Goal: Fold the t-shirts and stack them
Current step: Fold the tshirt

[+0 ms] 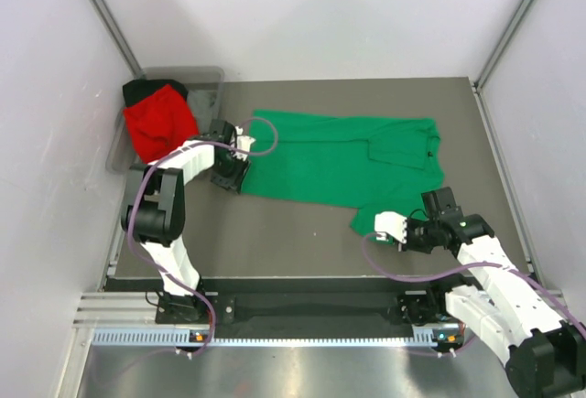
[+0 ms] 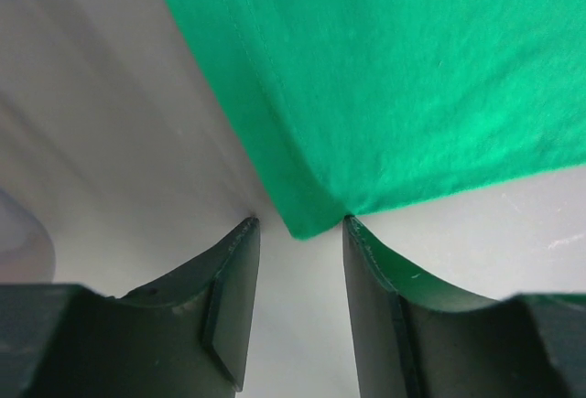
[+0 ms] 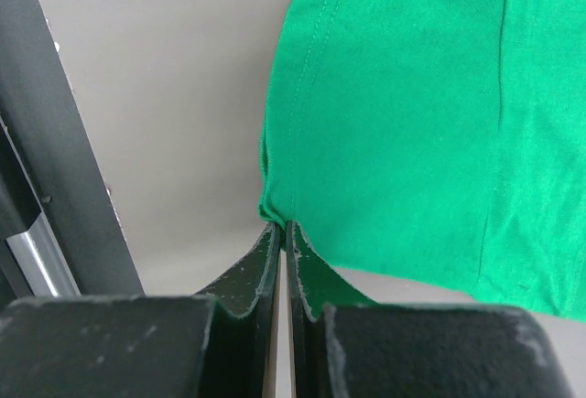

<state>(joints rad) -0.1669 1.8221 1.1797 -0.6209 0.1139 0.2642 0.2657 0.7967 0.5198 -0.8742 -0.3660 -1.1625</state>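
Observation:
The bright green t-shirt (image 1: 339, 160) lies spread on the grey table. My left gripper (image 1: 233, 181) is at its near-left corner. In the left wrist view the gripper (image 2: 300, 226) is open, with the tip of the green corner (image 2: 311, 220) lying between the fingertips, not pinched. My right gripper (image 1: 380, 228) is at the shirt's near-right corner. In the right wrist view it (image 3: 282, 226) is shut on a bunched bit of the green hem (image 3: 275, 201). The red t-shirt (image 1: 157, 123) lies crumpled in the bin, with the black t-shirt (image 1: 137, 91) behind it.
The grey plastic bin (image 1: 209, 80) stands at the table's far left corner, just left of my left arm. White walls close in the left, right and back. The table's dark front edge (image 3: 55, 142) runs close beside my right gripper.

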